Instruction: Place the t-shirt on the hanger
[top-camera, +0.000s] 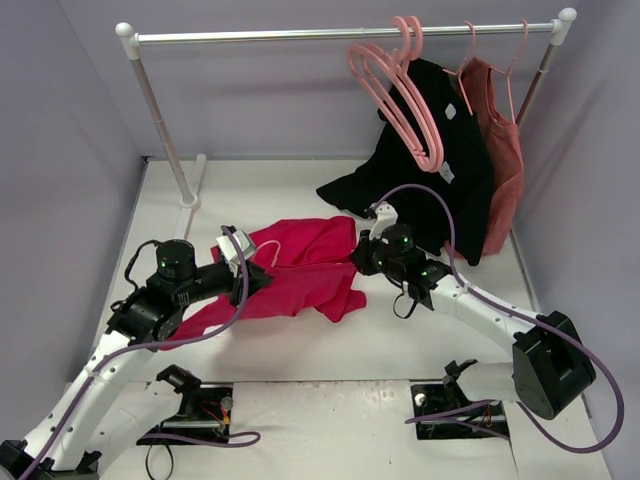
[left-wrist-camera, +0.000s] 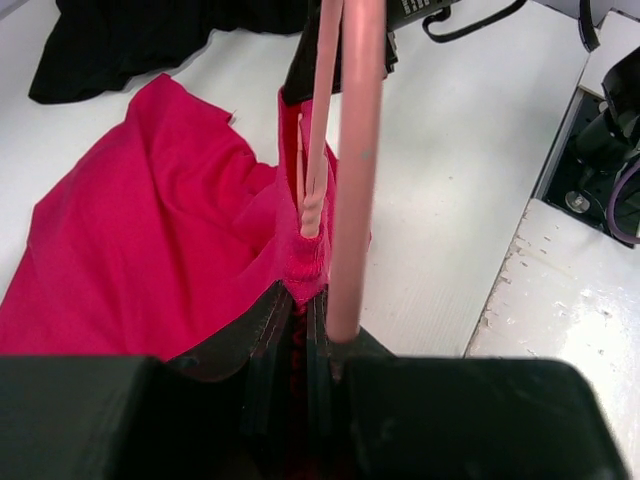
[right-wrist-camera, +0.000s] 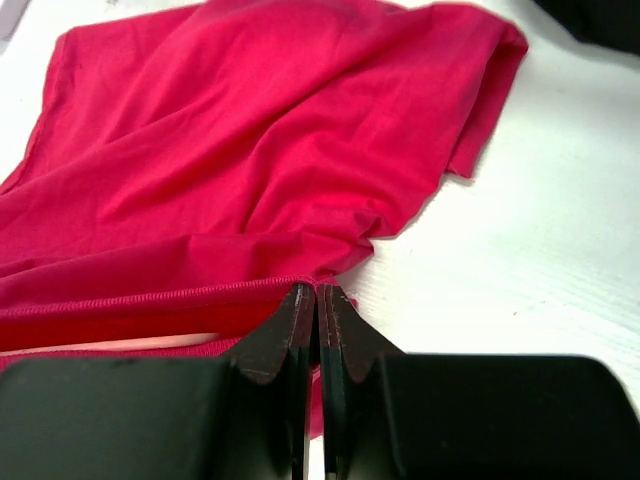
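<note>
T-shirt (top-camera: 300, 270) lies rumpled on table (top-camera: 400, 345), mid-field. Hanger (left-wrist-camera: 355, 150) is partly inside it: a pink bar shows within the ribbed opening, and the hook pokes out at the shirt's 10 o'clock. Left gripper (left-wrist-camera: 310, 330), at 9 o'clock, is clamped on the ribbed edge, with the hanger's rod against it. Right gripper (right-wrist-camera: 317, 300), at 3 o'clock, is pinched shut on the same edge. Judgement: threading is under way; shoulders are not yet seated.
</note>
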